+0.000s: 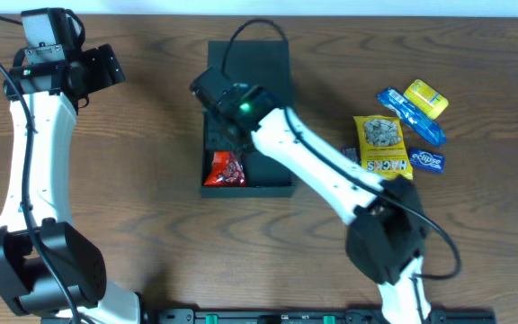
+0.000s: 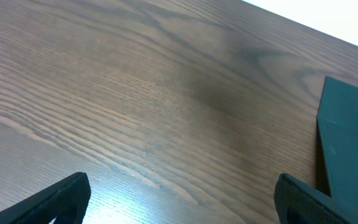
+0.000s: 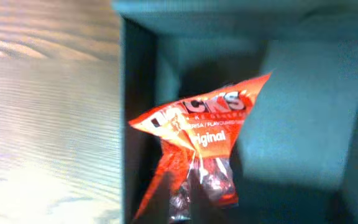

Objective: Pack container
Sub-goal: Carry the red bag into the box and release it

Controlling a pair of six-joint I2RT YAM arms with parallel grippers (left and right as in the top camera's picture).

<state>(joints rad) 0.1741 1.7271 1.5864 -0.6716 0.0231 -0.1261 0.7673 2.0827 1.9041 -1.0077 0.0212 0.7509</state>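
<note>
1. First, the left gripper (image 1: 106, 67) hung over the wooden table (image 1: 151, 225), its fingers (image 2: 67, 199) spread wide apart and holding nothing.
2. The container (image 1: 268, 67) lay open, well apart from the left gripper, at its 3 o'clock.
3. The right gripper (image 1: 221, 130) reached inside the container; whether its jaws were apart or together could not be told.
4. A red snack packet (image 1: 225, 169) lay in the container, at the right gripper's 6 o'clock.
5. Loose snack packets (image 1: 383, 144) lay at the container's 3 o'clock.
</note>
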